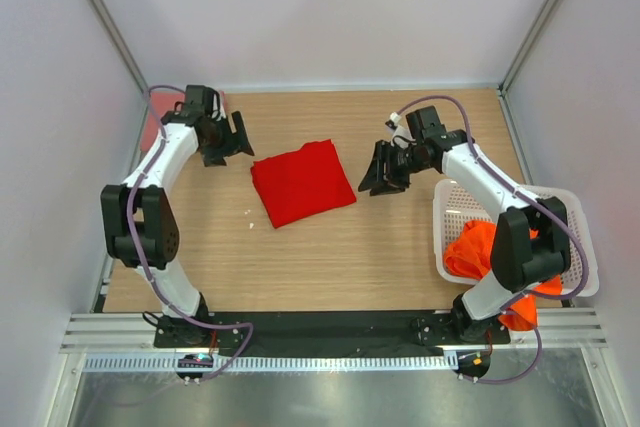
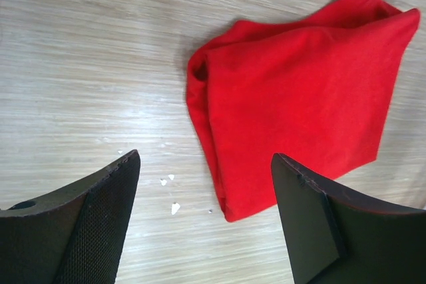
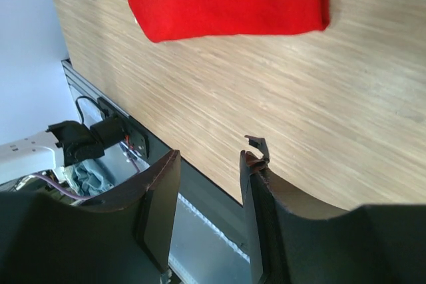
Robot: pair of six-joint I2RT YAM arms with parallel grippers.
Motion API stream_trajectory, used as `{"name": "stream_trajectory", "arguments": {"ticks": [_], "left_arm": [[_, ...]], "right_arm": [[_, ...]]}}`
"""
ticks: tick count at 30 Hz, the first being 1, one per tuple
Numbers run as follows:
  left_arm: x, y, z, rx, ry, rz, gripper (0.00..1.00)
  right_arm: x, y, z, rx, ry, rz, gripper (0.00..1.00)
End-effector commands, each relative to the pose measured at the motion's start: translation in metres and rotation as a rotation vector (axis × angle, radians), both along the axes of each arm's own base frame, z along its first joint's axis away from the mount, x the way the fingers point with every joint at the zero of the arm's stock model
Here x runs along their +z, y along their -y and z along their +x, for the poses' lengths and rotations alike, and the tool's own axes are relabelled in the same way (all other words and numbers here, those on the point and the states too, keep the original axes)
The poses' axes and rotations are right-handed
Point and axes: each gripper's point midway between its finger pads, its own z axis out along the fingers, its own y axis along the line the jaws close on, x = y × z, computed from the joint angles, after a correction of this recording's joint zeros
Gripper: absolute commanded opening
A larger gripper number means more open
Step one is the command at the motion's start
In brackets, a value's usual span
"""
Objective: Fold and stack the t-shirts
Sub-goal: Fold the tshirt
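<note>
Both jaws gape empty over the wooden table [image 1: 380, 247]; folded red t-shirt [image 1: 303, 182] between; white walls [image 1: 330, 7].

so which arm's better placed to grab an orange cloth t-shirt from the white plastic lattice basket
Right, likely: the basket sits by its base, and the right gripper is open, empty. The left gripper is beyond the folded red cloth t-shirt.
</note>
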Motion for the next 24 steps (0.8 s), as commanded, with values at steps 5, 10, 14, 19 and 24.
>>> {"name": "stream_trajectory", "arguments": {"ticks": [5, 10, 14, 19, 24], "left_arm": [[-0.034, 0.002, 0.012, -0.029, 0.008, -0.020, 0.80], [-0.062, 0.018, 0.018, -0.012, 0.004, -0.098, 0.77], [-0.082, 0.028, 0.018, -0.026, -0.007, -0.061, 0.73], [-0.094, 0.033, 0.020, -0.006, -0.018, -0.017, 0.65], [-0.108, 0.027, 0.019, 0.031, -0.039, 0.016, 0.56]], "right_arm": [[0.011, 0.010, -0.032, 0.032, 0.028, -0.022, 0.50], [0.010, 0.011, -0.034, 0.032, 0.031, -0.017, 0.51], [0.006, 0.010, -0.033, 0.034, 0.024, -0.021, 0.51], [0.000, 0.009, -0.032, 0.036, 0.010, -0.025, 0.51], [-0.003, 0.010, -0.032, 0.036, 0.004, -0.025, 0.51]]}}
